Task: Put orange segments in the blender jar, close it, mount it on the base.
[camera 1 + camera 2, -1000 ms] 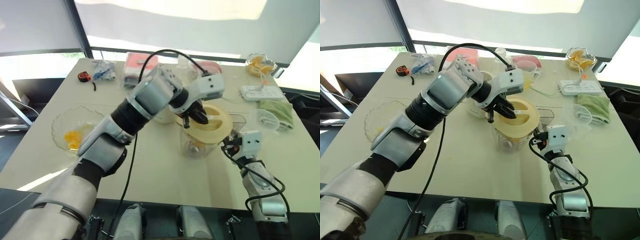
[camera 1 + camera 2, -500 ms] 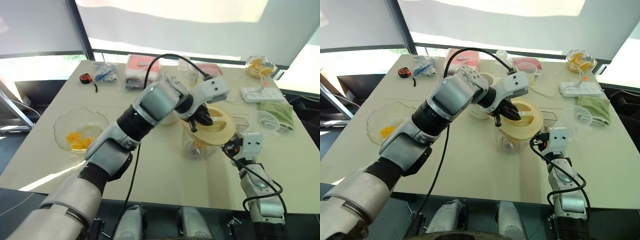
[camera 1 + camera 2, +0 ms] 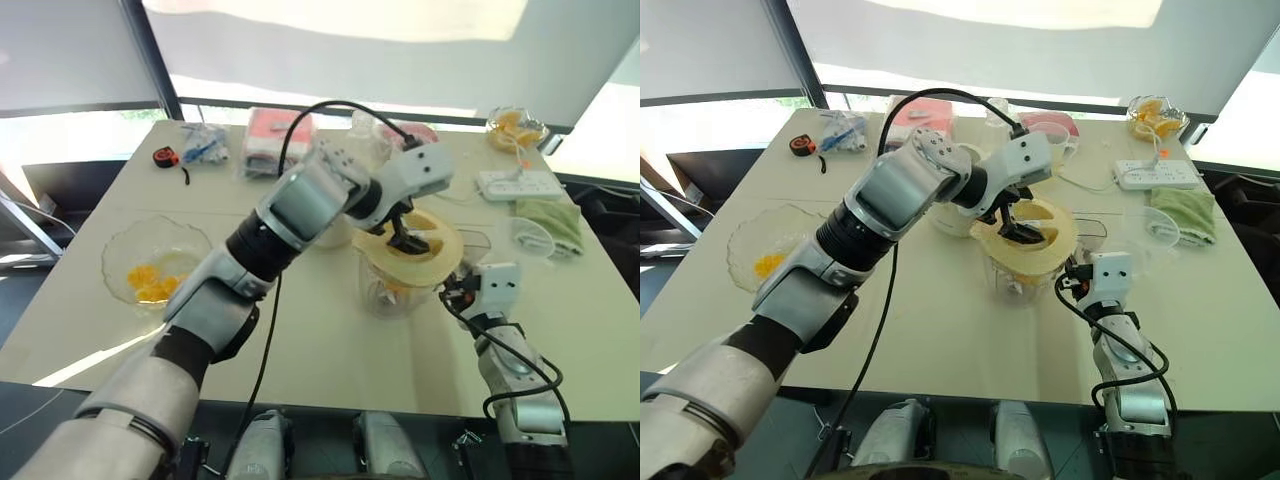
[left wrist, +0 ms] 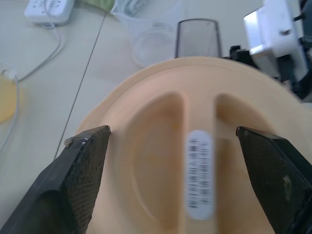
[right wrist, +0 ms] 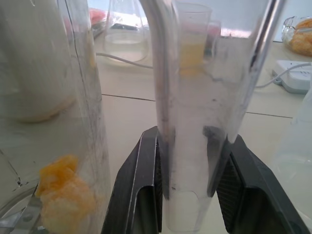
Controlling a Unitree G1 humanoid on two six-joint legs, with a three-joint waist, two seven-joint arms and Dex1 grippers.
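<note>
Bright daylight pours through the far windows, blowing out the blinds, glaring on the counter [image 3: 330, 340], while both wrist views blur up close.

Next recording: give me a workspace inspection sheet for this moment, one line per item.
Surface: pale table, bare in front.
Job's things: cream lid sits on the blender jar; orange segments inside it, more in a glass dish; base behind the left arm.
Clutter: tape measure, packets, green cloth, bowl of fruit.
Grippers: left pincer open, straddling the lid's grip; right pincer shut on the jar's handle.
Cables: power strip with white cord; black cable over the left arm.
Surroundings: window blinds behind.
</note>
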